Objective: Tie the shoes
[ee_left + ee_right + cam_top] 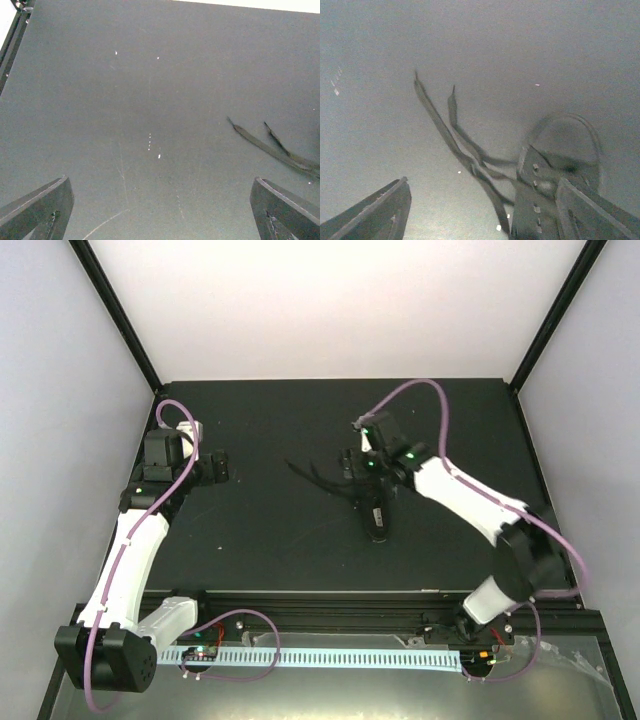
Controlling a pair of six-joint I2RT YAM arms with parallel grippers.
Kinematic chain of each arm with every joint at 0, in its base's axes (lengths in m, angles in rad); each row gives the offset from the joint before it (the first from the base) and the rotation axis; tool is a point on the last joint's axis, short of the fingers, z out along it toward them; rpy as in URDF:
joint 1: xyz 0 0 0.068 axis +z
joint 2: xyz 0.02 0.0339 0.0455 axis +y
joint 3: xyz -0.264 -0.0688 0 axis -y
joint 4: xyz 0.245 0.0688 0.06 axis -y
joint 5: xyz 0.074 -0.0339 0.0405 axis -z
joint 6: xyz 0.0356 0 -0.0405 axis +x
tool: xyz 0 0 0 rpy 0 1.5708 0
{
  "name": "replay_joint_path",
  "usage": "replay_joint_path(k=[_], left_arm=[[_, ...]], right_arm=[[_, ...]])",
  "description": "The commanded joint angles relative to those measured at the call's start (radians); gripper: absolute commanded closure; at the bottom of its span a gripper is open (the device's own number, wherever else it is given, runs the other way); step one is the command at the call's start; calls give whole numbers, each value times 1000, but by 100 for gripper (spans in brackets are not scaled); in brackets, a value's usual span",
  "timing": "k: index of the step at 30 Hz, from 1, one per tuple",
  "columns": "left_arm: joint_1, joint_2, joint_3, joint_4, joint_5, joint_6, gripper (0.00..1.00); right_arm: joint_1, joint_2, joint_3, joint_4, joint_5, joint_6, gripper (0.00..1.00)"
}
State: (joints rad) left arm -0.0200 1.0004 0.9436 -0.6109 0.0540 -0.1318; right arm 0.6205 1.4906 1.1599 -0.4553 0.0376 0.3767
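Observation:
The small black shoe point(378, 518) lies on the black table right of centre; its sole is not visible. Its thin black laces point(316, 478) trail off to the left. In the right wrist view the shoe's opening and eyelets point(547, 172) sit at lower right, and the laces point(451, 132) cross once and run up-left, lying flat. My right gripper point(354, 470) hovers over the shoe's lace end, open and empty point(485, 220), with its right finger point(592, 215) over the shoe. My left gripper point(218, 466) is open and empty point(160, 215), well left of the lace tips point(270, 145).
The black table top point(270, 530) is bounded by white walls and black corner posts point(115, 310). A rail with cabling point(320, 650) runs along the near edge by the arm bases. Small white specks point(150, 142) dot the mat.

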Motion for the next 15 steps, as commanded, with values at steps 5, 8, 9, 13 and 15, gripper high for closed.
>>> replay_joint_path(k=[5,8,9,13,15], left_arm=[[4,-9,-5,21,-8,8,1],[3,-6,-5,22,-9,8,1],[3,-5,-6,23,-8,8,1],[3,0,-5,22,1,8,1],[3,2,-5,23,6,8,1]], right_arm=[[23,409,300,-128,-130,-179,36],[44,508,384,-150,-113,-197,43],[49,535,409,-158,-107,-200,44],[63,629,484,-173,-108,-205,50],[69,672,515,-188,-99,-205,54]])
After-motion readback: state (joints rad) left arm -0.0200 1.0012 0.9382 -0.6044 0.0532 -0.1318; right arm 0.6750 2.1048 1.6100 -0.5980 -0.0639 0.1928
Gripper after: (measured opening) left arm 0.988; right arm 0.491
